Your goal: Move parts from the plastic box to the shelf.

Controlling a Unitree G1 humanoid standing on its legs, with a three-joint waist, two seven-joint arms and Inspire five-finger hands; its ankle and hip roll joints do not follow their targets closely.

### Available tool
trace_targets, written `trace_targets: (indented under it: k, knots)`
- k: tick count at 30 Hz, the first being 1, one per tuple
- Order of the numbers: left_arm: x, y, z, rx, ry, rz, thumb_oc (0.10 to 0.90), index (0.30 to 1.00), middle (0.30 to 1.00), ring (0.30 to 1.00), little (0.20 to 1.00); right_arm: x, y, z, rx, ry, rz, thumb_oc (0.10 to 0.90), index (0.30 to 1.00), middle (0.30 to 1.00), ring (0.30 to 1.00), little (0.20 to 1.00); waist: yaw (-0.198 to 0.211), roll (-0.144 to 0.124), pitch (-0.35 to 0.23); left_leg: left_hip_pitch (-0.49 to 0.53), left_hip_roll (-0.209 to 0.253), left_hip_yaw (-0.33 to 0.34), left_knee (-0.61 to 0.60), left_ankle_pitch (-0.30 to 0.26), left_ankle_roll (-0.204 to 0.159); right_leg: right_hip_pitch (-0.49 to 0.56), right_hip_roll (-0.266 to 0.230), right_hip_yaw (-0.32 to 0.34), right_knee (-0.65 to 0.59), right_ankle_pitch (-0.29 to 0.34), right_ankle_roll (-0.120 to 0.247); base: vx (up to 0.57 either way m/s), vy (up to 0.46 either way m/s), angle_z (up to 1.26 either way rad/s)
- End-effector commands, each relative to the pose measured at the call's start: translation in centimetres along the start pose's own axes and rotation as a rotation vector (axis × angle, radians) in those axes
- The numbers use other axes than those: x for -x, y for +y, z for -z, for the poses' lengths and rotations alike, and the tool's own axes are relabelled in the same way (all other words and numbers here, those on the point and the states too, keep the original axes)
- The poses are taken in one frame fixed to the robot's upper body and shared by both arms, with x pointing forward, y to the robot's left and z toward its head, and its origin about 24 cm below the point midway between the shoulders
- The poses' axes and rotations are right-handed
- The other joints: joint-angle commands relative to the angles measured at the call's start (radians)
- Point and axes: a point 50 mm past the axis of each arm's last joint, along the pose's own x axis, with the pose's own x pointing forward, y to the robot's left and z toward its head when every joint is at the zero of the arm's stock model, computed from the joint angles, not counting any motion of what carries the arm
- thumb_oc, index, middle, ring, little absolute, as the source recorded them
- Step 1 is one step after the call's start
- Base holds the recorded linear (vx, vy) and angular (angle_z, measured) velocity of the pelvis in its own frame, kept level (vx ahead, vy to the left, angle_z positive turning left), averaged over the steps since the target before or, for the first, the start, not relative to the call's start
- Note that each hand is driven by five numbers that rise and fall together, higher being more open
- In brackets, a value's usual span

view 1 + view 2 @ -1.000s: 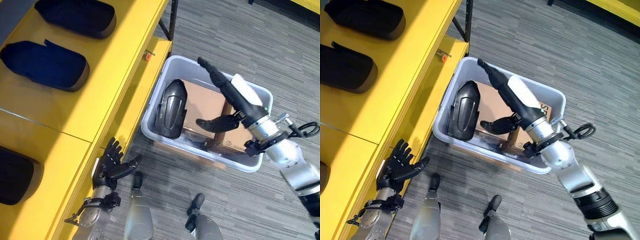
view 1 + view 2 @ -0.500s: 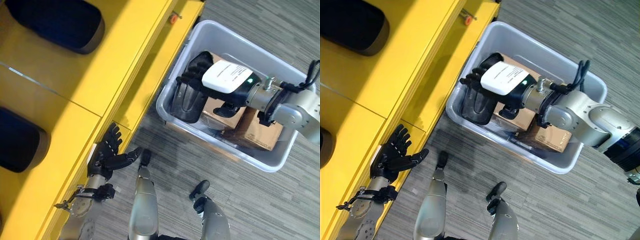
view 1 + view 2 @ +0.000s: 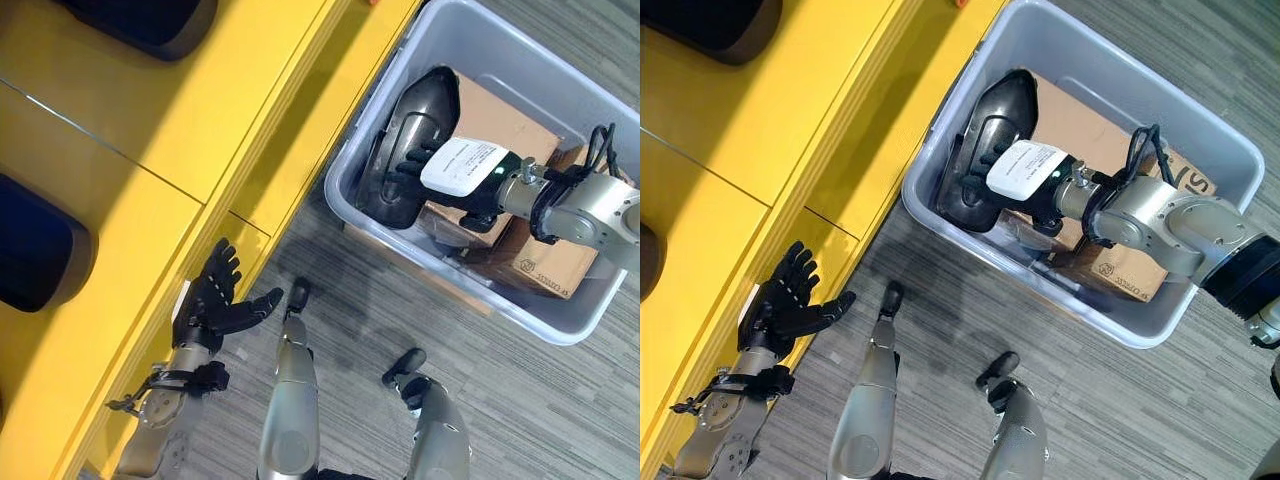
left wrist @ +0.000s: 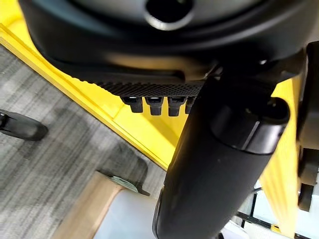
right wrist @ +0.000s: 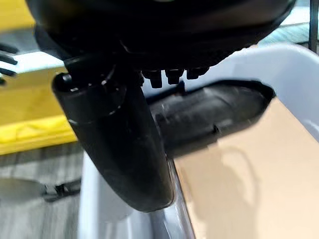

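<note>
Grey striped carpet (image 3: 560, 400) lies beside the yellow shelf (image 3: 150, 130).

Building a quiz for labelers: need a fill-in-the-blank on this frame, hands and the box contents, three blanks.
1. The black part leans inside the grey plastic ____.
2. The right hand lies against the black part, beside brown ____ boxes.
3. The left hand, fingers spread, hovers by the edge of the ____ shelf.

Missing words: box; cardboard; yellow
</note>
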Motion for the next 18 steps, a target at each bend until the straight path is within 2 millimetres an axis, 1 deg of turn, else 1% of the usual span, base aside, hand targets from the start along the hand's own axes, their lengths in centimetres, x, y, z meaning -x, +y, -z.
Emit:
trace_targets:
  k: [1, 6, 9, 13, 16, 18]
  knots:
    - [-0.6, -0.8, -3.4, -0.024, -0.201, 0.04, 0.9, 1.0, 1.0, 1.0, 1.0, 1.3, -5.1, 2.0, 0.163, 0.061, 0.165, 0.9, 1.0, 1.0, 1.0, 1.0, -0.003, 0.016, -0.013, 0.031, 0.075, 0.083, -0.016, -0.027, -0.016, 0.015, 0.049, 0.015, -0.05, 0.014, 0.031, -0.01, -0.024, 0.06]
    - [-0.5, -0.7, -3.4, -0.023, -0.204, 0.024, 0.9, 1.0, 1.0, 1.0, 1.0, 1.6, -5.8, 2.5, 0.213, 0.081, 0.17, 0.9, 1.0, 1.0, 1.0, 1.0, -0.009, 0.01, -0.013, -0.011, 0.07, 0.075, 0.03, -0.051, -0.007, -0.025, 0.045, 0.023, -0.03, 0.015, 0.031, 0.0, -0.003, 0.01]
    - [-0.5, -0.7, -3.4, -0.025, -0.203, 0.02, 0.9, 1.0, 1.0, 1.0, 1.0, 2.1, -6.0, 2.8, 0.237, 0.091, 0.159, 0.9, 1.0, 1.0, 1.0, 1.0, -0.019, 0.002, -0.013, -0.039, 0.061, 0.069, 0.052, -0.068, -0.003, -0.049, 0.04, 0.029, -0.018, 0.016, 0.035, 0.0, 0.002, 0.02]
    - [-0.4, -0.7, -3.5, -0.024, -0.207, 0.018, 0.9, 1.0, 1.0, 1.0, 1.0, 2.3, -5.9, 3.3, 0.26, 0.113, 0.143, 0.9, 1.0, 1.0, 1.0, 1.0, -0.021, 0.001, -0.013, -0.055, 0.055, 0.065, 0.064, -0.075, -0.001, -0.066, 0.034, 0.032, -0.006, 0.013, 0.035, 0.01, 0.001, 0.03]
    - [-0.5, -0.4, -3.9, -0.047, -0.219, 0.01, 0.9, 1.0, 1.0, 1.0, 1.0, 2.5, -6.2, 3.6, 0.308, 0.13, 0.138, 0.9, 1.0, 1.0, 1.0, 1.0, -0.017, -0.013, -0.013, -0.074, 0.049, 0.058, 0.08, -0.089, 0.002, -0.089, 0.032, 0.036, 0.008, 0.011, 0.037, 0.0, 0.0, 0.0]
    - [-0.4, -0.4, -3.9, -0.052, -0.217, 0.009, 0.9, 1.0, 1.0, 1.0, 1.0, 2.5, -6.2, 3.8, 0.324, 0.141, 0.138, 0.9, 1.0, 1.0, 1.0, 1.0, -0.014, -0.017, -0.013, -0.081, 0.047, 0.057, 0.083, -0.09, 0.003, -0.093, 0.032, 0.035, 0.011, 0.01, 0.036, 0.0, 0.0, 0.0]
